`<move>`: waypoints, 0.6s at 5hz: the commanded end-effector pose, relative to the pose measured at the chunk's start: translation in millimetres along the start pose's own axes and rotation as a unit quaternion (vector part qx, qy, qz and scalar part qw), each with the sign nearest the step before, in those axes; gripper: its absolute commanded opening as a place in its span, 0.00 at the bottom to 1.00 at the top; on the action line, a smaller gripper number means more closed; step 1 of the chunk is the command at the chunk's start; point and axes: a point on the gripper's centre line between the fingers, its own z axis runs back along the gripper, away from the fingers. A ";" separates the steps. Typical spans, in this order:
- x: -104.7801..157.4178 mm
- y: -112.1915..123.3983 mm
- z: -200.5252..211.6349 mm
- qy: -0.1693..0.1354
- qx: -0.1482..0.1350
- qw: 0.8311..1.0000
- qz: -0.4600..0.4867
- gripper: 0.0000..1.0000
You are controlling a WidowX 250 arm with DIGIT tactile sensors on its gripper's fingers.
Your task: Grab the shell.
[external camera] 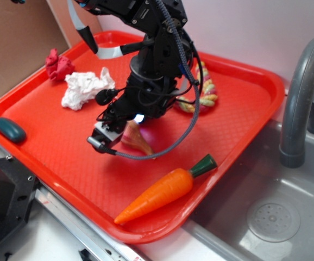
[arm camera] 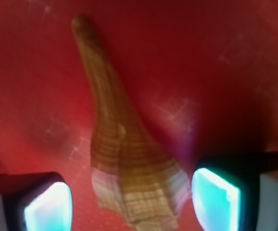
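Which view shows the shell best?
The wrist view: the shell fills the frame, ribbed body between the open gripper fingers, tail pointing away. In the exterior view the arm hides most of the shell.

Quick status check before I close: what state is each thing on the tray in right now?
gripper: open, one finger on each side of the shell's wide end
shell: lying flat on the tray, not yet gripped
carrot: lying on its side near the tray's front edge
white paper: crumpled
red cloth: bunched up
rope toy: lying behind the arm, partly hidden
tray: flat beside the sink
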 end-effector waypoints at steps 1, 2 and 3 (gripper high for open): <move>6.7 -4.7 -2.5 -0.044 0.078 0.994 0.057 0.00; 7.5 -5.4 -2.7 -0.080 0.101 0.988 0.084 0.00; 4.8 -7.0 -1.1 -0.124 0.100 0.977 0.142 0.00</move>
